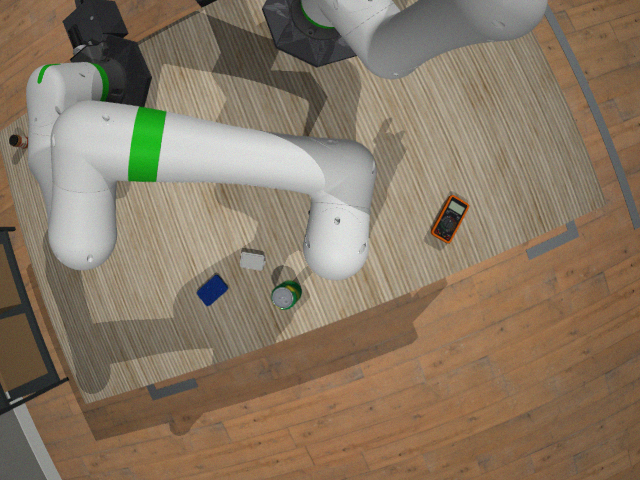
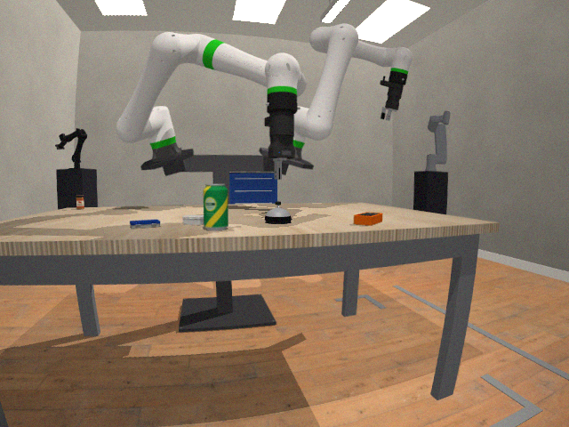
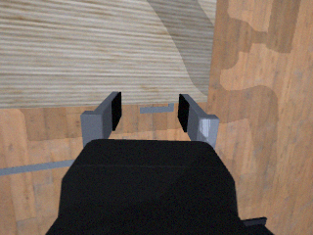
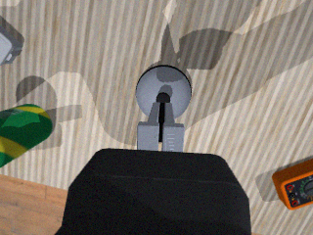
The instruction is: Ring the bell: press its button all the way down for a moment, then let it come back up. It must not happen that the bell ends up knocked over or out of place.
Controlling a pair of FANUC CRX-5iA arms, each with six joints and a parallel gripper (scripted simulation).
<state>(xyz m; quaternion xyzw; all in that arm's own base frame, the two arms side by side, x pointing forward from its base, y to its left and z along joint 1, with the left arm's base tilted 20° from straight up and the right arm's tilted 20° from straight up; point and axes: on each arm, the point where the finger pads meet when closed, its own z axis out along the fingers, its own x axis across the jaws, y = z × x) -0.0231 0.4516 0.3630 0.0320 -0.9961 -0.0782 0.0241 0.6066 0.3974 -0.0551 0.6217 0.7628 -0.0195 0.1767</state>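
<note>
The right gripper [image 2: 277, 178] [image 4: 161, 115] points straight down, its two fingers brought together with nothing between them; above its fingertips the black wrist [image 2: 281, 121] stands upright, and the right arm [image 1: 222, 155] [image 2: 238, 61] reaches out over it in a long, nearly level forearm, the elbow bent high behind. The left gripper [image 2: 386, 117] [image 3: 150, 105] hangs well apart from the right one and higher, tilted slightly, its fingers spread wide and parallel, holding nothing; the left arm [image 1: 413, 43] [image 2: 332, 77] is folded up above and behind it.

silver dome bell [image 2: 277, 214] [image 4: 163, 88] hidden in top view; right of bell, orange multimeter [image 4: 298, 188] cut off in right wrist view.
</note>
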